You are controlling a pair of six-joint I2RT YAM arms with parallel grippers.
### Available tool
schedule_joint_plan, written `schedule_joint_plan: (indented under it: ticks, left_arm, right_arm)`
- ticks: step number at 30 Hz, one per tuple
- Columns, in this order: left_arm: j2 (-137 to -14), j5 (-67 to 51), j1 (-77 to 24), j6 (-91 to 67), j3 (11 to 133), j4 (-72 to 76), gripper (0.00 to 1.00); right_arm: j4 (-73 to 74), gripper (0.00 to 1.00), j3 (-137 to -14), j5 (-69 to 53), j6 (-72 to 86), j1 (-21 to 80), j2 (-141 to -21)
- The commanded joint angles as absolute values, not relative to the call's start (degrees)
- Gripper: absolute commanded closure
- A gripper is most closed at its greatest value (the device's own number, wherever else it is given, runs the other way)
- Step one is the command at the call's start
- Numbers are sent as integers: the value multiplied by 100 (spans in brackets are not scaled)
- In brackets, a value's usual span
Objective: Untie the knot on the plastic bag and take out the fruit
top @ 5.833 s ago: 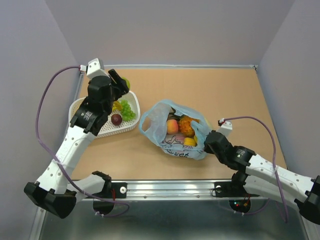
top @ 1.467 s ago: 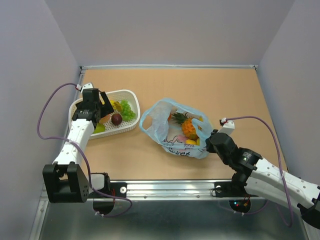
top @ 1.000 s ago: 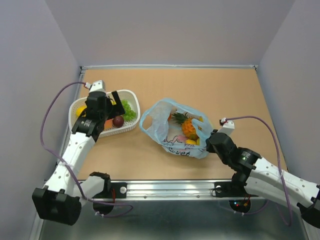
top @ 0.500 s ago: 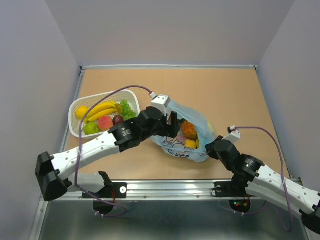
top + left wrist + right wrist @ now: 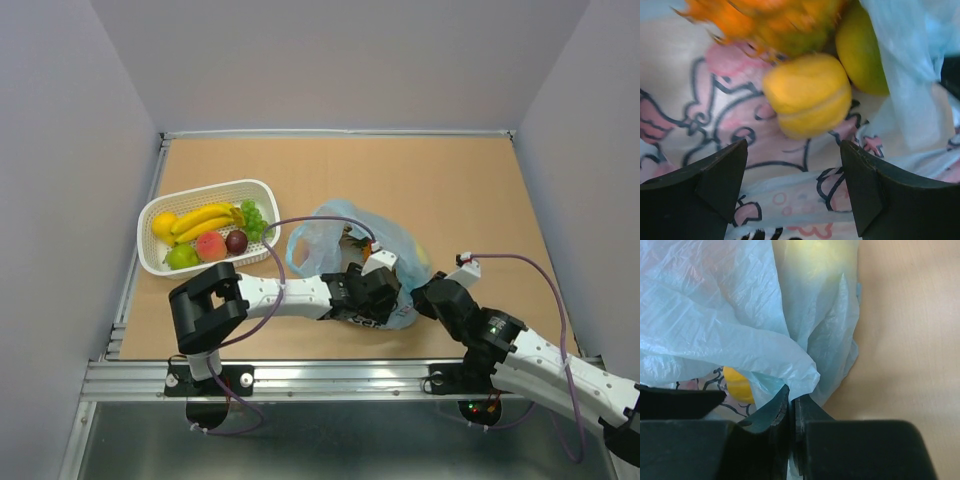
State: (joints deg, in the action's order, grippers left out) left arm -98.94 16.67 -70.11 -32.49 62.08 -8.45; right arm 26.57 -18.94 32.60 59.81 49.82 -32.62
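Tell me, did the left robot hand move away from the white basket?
Yes. The left gripper left the white basket, swung right, and now sits in the plastic bag.

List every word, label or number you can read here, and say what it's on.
No text reads clearly.
plastic bag: black and pink strokes at the bottom edge of the left wrist view may be lettering, cut off and blurred, unreadable.
Same bag, top view: print too small and mostly covered.
white basket: no marks visible.

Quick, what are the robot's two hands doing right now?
Left gripper: open, empty, facing a yellow fruit.
Right gripper: shut on the bag.
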Motion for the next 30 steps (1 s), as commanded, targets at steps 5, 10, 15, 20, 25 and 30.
schedule_joint_plan:
  ticks: [5, 10, 15, 20, 25, 30]
  left_arm:
    - [-10107, 1977, -7506, -3875, 6223, -642, 11]
    - [-9774, 2407, -7506, -4166, 6214, -615, 9]
    - [-9597, 2760, -7436, -4394, 6486, -607, 8]
    - [-10062, 2611, -7260, -4377, 6819, -580, 8]
    - [-10546, 2733, -7155, -4289, 7057, -659, 12]
    - [-10775, 2821, -7049, -4324, 7216, -879, 25]
  right_arm:
    - [2619, 88, -2092, 3621, 5889, 4957, -3313]
    - [2619, 88, -2118, 3647, 5818, 4957, -3331]
    - [2619, 87, -2136, 3656, 5818, 4957, -3340]
    - [2619, 87, -2145, 3674, 5783, 4948, -3305]
    - [2619, 88, -2171, 3674, 5757, 4948, -3234]
    - [2619, 87, -2153, 3656, 5739, 4948, -3199]
